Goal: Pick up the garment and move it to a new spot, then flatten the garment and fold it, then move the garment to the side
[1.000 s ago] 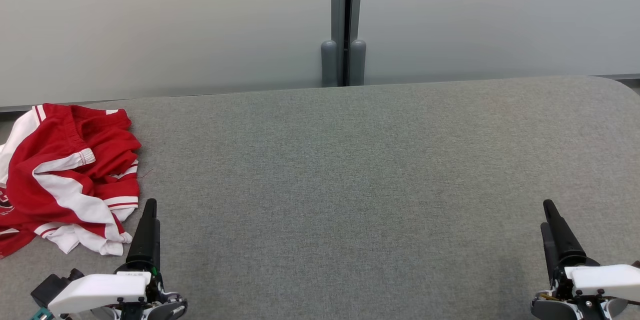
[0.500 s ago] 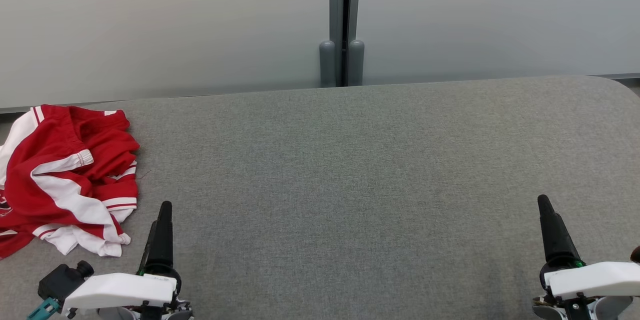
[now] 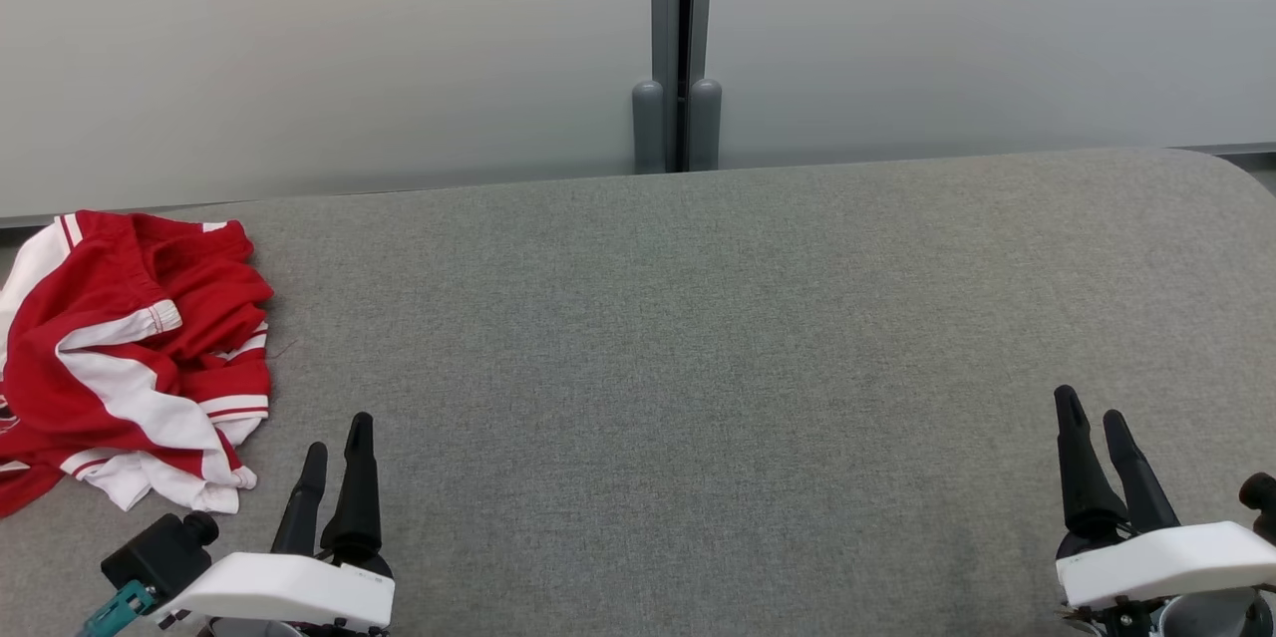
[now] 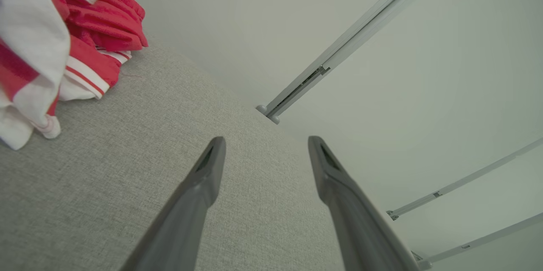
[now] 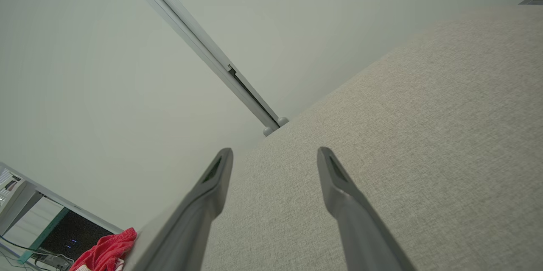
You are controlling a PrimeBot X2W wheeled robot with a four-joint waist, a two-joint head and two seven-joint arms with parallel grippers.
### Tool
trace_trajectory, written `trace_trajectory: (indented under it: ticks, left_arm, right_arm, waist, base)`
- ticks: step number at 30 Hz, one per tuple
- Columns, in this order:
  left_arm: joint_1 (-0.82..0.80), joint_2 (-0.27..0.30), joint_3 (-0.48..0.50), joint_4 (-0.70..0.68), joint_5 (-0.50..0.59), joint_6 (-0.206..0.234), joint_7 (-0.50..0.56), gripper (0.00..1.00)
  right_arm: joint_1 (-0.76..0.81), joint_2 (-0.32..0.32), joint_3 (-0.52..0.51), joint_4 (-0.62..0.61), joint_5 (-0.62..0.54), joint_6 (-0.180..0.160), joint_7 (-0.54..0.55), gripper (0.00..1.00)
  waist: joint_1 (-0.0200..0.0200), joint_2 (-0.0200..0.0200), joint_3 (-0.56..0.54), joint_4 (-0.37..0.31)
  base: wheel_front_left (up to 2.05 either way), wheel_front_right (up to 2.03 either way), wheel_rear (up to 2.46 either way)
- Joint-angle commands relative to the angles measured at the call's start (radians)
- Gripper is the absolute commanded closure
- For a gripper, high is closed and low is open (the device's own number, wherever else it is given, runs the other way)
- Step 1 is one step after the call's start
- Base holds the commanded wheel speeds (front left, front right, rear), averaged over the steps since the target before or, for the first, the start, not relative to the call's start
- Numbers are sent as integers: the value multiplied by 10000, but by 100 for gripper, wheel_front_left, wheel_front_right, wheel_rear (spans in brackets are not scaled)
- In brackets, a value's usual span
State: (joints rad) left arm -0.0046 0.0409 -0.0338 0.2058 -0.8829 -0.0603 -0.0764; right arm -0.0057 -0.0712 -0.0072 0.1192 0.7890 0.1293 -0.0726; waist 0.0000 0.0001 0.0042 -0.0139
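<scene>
Garment [image 3: 130, 358] lies crumpled on the surface [image 3: 698, 368]; my left fingers [image 3: 355, 487], spread and empty, hover just right of it, right fingers [image 3: 1080, 477] equally spread, well apart; I'd pinch a thick fold deeply

The left gripper [image 3: 337, 433] is sliding rightward from the garment [image 3: 130, 358]; it and the right gripper [image 3: 1089, 403] are rolling, bringing both fingers into sight

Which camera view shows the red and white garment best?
The head view: the garment lies crumpled at the left end of the grey surface, almost whole, cut only by the picture's left edge. The left wrist view shows a close, cropped part; the right wrist view shows a small red bit, far off.
</scene>
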Motion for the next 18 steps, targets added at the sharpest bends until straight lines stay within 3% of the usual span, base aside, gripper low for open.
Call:
trace_trajectory:
  ticks: [1,18]
  left_arm:
    - [-42,72,-41,-144,572,52,-115,0]
    - [304,103,-115,-245,3075,263,-596,0]
  right_arm:
    - [-19,-142,53,-180,-475,17,-162,0]
    - [203,-228,311,-271,-2511,18,-643,0]
  waist:
    - [0,-1,-3,-4]
    - [0,-1,-22,-27]
  base:
    - [0,0,0]
    - [0,0,0]
